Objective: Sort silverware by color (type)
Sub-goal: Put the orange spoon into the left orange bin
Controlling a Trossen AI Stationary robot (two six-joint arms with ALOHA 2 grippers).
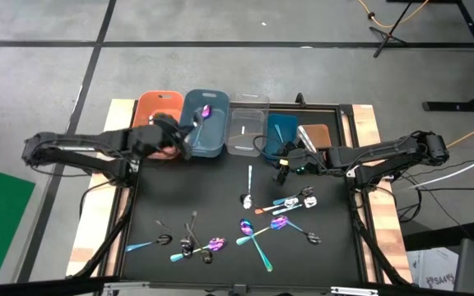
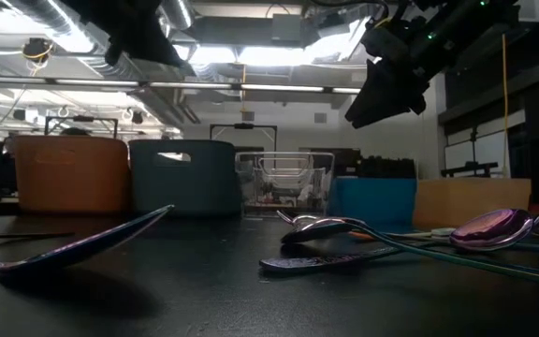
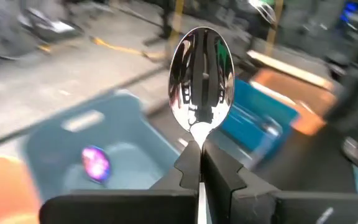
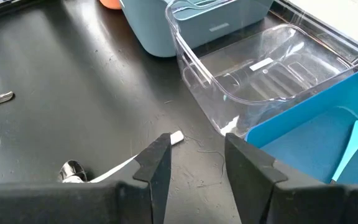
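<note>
Black table (image 1: 220,197) carries 5 bins (image 1: 248,123) and scattered silverware (image 1: 257,230).

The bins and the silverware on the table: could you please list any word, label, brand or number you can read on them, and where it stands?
No readable text shows in any view.
The clear bin has a small white label on its floor; any print on it is too small to read.
The grey-blue bin, orange bin and blue bin show no lettering.
The silver spoon in the left hand shows only reflections.
</note>
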